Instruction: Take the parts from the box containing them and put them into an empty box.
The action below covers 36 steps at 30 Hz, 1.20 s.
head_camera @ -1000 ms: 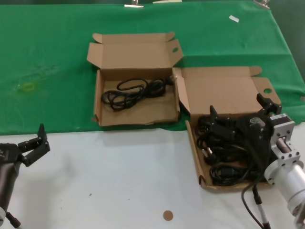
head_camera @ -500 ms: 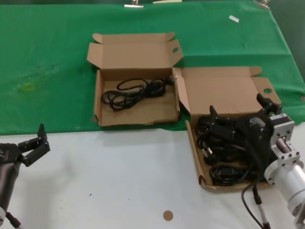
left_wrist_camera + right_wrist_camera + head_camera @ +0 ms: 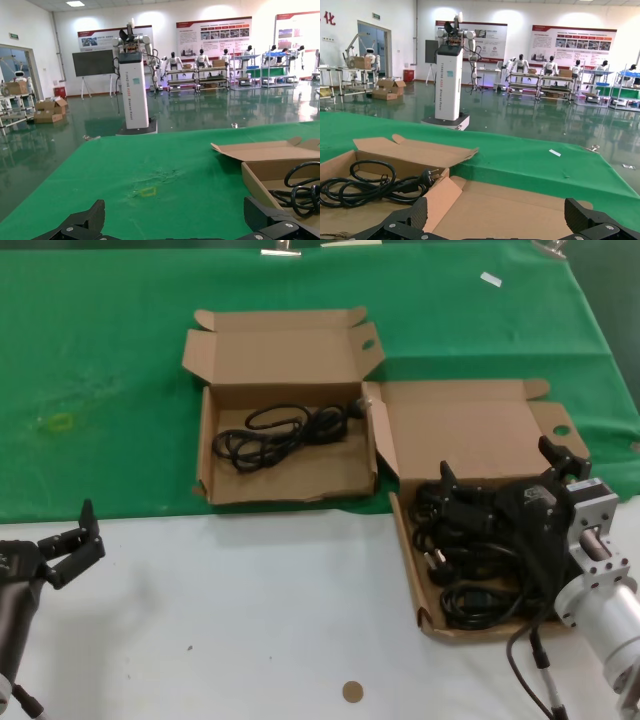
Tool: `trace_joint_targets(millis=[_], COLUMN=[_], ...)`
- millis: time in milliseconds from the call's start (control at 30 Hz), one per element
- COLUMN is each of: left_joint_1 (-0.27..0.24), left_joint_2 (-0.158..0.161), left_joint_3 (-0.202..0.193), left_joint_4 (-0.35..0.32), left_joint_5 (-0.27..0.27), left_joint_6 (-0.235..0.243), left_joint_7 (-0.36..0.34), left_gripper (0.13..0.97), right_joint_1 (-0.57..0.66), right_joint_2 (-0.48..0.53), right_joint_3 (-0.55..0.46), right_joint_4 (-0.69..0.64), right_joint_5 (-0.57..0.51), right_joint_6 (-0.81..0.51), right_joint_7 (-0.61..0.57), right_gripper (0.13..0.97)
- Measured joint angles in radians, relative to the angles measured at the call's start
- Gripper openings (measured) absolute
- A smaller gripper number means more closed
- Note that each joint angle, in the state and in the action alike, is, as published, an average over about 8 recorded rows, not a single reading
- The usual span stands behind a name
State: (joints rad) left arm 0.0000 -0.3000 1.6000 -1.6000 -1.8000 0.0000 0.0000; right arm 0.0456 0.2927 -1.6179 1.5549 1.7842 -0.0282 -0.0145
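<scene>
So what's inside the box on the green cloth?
One black cable coiled loosely on the floor of the far box, plug toward the right side. The near wall hides a little of the floor.

Two plain brown cardboard boxes (image 3: 285, 430) (image 3: 470, 440) hold black cables (image 3: 285, 433), one on a green cloth (image 3: 100, 360), the other mostly on the white table.

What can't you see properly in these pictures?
- Head view: the right gripper covers part of the cables in the right box, so they can't be counted.
- Left wrist view: the left box and its cable are cut off by the edge.
- Head view: the small round thing on the table is too small to name.
</scene>
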Motion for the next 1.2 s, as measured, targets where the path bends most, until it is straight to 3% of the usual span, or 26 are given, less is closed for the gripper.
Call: trace_joint_targets(millis=[1200], left_joint_1=[0.000], left_joint_2=[0.000], left_joint_3=[0.000], left_joint_4=[0.000], left_joint_5=[0.000], left_joint_6=[0.000], left_joint_7=[0.000], left_gripper=[0.966], right_joint_1=[0.000], right_joint_2=[0.000], right_joint_3=[0.000], right_joint_4=[0.000], right_joint_5=[0.000], right_joint_6=[0.000], right_joint_7=[0.000], right_gripper=[0.966])
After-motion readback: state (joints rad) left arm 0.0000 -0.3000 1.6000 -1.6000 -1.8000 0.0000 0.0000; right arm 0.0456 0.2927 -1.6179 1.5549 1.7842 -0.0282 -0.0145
